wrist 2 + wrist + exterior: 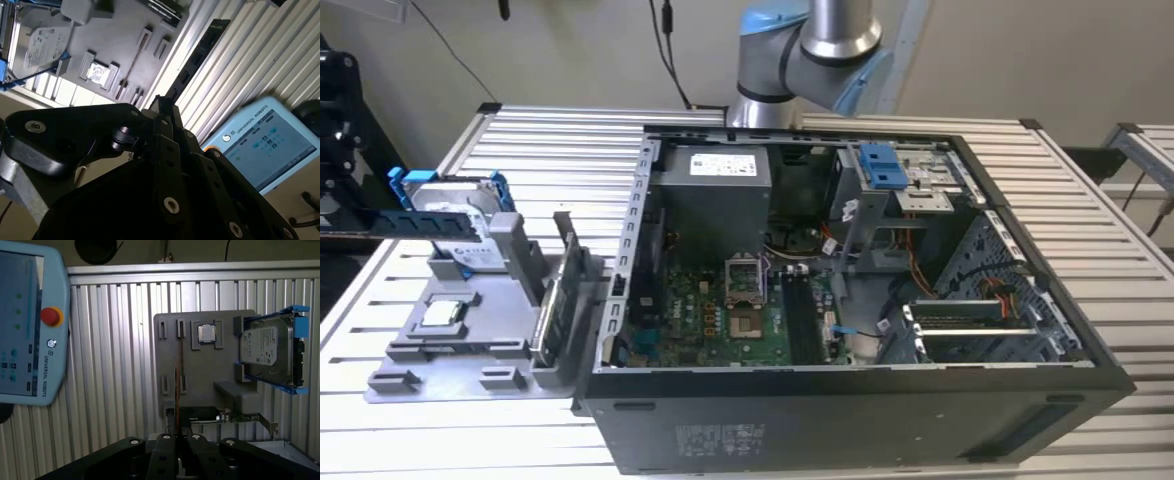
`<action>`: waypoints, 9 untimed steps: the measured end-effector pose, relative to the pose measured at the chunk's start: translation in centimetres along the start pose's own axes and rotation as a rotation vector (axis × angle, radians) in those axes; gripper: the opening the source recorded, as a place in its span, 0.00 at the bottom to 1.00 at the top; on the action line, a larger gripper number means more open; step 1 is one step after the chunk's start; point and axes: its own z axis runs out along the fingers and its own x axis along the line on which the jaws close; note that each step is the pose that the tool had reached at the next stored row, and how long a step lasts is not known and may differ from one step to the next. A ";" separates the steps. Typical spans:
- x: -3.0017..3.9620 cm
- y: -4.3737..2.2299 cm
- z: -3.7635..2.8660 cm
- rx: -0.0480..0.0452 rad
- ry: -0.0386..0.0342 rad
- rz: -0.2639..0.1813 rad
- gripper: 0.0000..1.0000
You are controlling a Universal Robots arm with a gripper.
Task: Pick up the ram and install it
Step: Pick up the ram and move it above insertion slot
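The ram (424,222) is a long dark stick with a row of black chips. It hangs level in the air at the exterior view's left, above the grey parts tray (454,345). My gripper (364,222) reaches in from that left edge and is shut on it near its middle. In the second wrist view the ram (200,50) sticks out straight from between the black fingers of the gripper (162,106). In the first wrist view the ram (178,372) appears edge-on as a thin line above the gripper (177,450).
The open computer case (854,410) lies in the middle of the slatted table, its motherboard (714,315) facing up. The tray holds a hard drive in a blue frame (460,205), a small square chip (443,313) and an upright green card (547,310). A teach pendant (260,145) lies beside the table.
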 end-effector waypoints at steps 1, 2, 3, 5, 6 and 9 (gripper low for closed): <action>-0.01 -0.15 0.00 0.0000 0.0000 0.000 0.14; -0.02 -0.32 0.01 0.0000 0.0000 0.000 0.14; -0.03 -0.48 0.01 -0.0001 0.0000 0.000 0.14; -0.05 -0.84 0.03 -0.0003 0.0000 0.000 0.14; -0.06 -1.03 0.03 -0.0003 0.0000 0.000 0.14; -0.09 -1.66 0.05 -0.0008 0.0000 0.000 0.14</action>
